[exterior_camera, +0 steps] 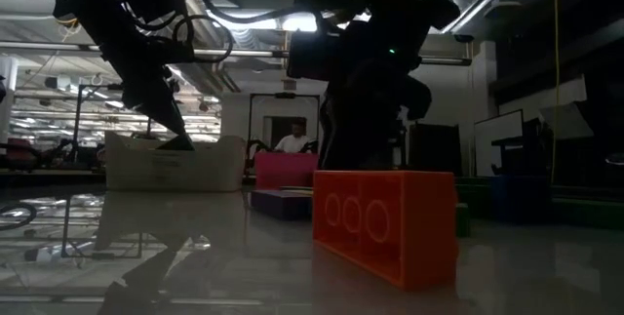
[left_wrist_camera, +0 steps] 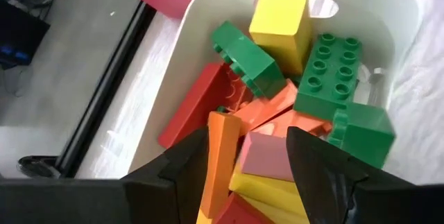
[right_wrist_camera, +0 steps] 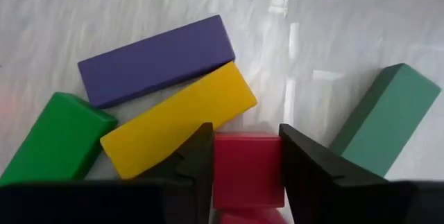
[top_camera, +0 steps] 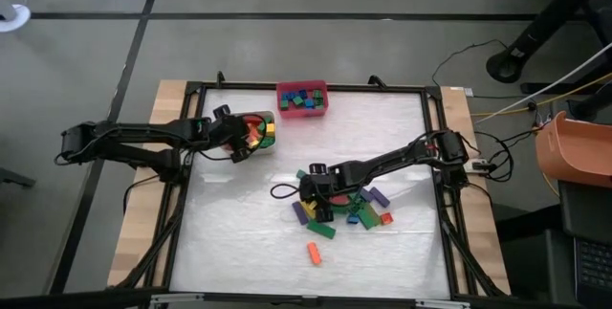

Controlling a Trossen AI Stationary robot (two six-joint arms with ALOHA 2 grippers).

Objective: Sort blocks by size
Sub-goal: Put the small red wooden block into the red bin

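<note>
Right gripper (right_wrist_camera: 246,158) fingers pinch a glossy red squarish plastic brick (right_wrist_camera: 248,167) in the table-centre pile, beside smooth yellow bar (right_wrist_camera: 179,120) and purple bar (right_wrist_camera: 157,59). Left gripper (left_wrist_camera: 246,165) spread over white plastic bin (left_wrist_camera: 406,16) of studded bricks.

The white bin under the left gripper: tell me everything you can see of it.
The white bin is a smooth plastic tub with rounded corners and a slot handle cut near its rim. It stands upright on the table near the left edge, close beside the red bin. It is heaped with blocks: long yellow, green, red, orange and pink ones lying tilted across each other. The left gripper hangs over it, fingers apart, with an orange block upright against one finger. Nothing else touches it.
</note>
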